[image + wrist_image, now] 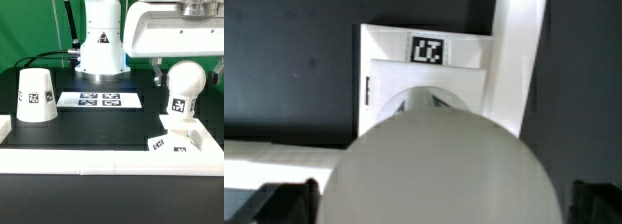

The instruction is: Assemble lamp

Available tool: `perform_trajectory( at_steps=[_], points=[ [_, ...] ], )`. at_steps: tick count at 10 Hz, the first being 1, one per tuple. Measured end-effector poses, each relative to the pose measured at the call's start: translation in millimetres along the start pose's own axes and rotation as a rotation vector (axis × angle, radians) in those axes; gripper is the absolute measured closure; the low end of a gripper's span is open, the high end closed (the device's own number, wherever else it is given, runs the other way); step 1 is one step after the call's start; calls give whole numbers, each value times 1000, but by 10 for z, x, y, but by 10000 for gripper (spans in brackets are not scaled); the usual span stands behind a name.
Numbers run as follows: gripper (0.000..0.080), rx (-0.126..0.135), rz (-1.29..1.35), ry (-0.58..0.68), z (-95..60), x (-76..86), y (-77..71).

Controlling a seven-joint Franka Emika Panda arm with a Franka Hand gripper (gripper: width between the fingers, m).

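And here's the hand (188, 64) at the upper right of the exterior view, fingers spread wide on either side of the smooth white round ball bulb (185, 82). The wrist view shows a dark fingertip on each flank and daylight between them and the ball, so nothing is being pinched. The bulb stands on the small blocky white base (176, 135) at the right of the frame, close to the white raised rim (100, 160) along the front of the black desk (100, 125). That looks like the bulb step, seated or nearly so. The white truncated-cone shade (37, 96) waits upright at the far left, well apart, with the marker board (100, 99) between. Next call: either close on the ball to finish seating it, or lift clear without nudging it and cross for the shade.
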State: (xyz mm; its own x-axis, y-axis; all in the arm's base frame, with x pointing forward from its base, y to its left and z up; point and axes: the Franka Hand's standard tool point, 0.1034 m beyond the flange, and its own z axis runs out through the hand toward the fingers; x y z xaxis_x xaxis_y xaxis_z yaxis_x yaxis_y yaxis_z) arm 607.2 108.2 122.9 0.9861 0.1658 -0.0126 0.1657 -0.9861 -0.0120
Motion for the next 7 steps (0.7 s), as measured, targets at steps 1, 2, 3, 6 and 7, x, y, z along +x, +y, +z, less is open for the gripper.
perform_trajectory(
  at_steps=[1,2,3,6,7],
  points=[
    [100,-11,-123,8,12,13,1],
    [100,-12,-196,7,20,16,6],
    [100,-13,-303,5,26,16,7],
    [100,-15,-528,4,24,19,-5],
    [100,-15,-594,3,26,19,-5]
  ],
)
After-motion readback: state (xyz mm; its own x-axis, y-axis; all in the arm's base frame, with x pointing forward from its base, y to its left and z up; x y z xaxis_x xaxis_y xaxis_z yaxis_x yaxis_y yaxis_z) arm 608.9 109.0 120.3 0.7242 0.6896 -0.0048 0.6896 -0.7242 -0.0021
